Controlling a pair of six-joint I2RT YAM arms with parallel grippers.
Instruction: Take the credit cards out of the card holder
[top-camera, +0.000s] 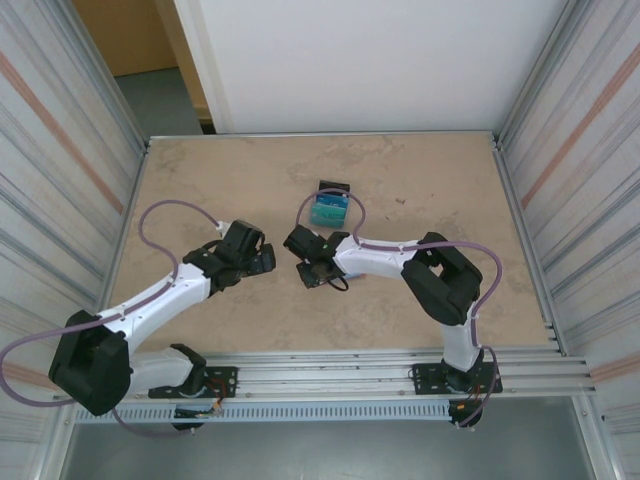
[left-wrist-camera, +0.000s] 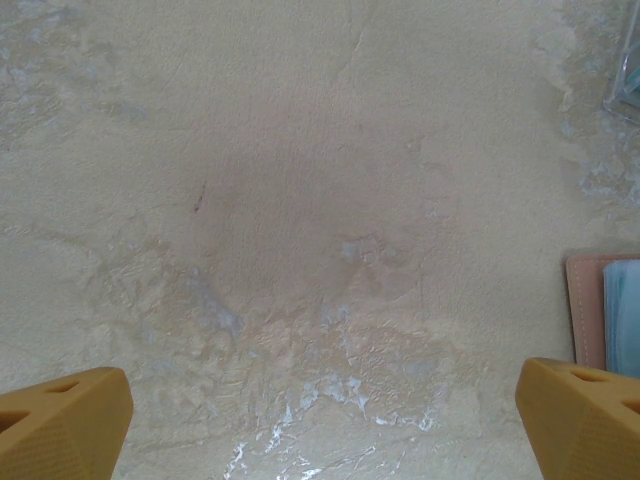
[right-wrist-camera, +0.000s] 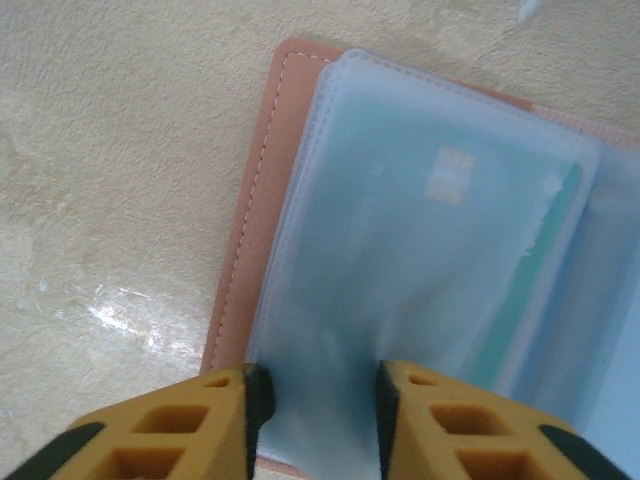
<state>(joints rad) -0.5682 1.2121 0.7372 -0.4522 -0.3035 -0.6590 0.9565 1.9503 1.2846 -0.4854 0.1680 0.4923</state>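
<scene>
Top external: teal and black thin plastic credit cards (top-camera: 328, 207) mid-table, seemingly already out.
Left wrist: left gripper (left-wrist-camera: 320, 425) spread wide, empty.
Right wrist: salmon-brown leather-like card holder (right-wrist-camera: 245, 230) open flat under right gripper (right-wrist-camera: 318, 400), stitched edge running near to far. Jaws narrowly parted at its pocket, hold unclear. Light blue card (right-wrist-camera: 420, 230) left inside.

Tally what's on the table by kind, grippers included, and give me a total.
Card holder: 1
Cards seen through its sleeves: 2, a chip card and a teal card
Teal and black pile beyond it: 1, too small to split
Grippers: 2, left gripper and right gripper
Total: 6
</scene>
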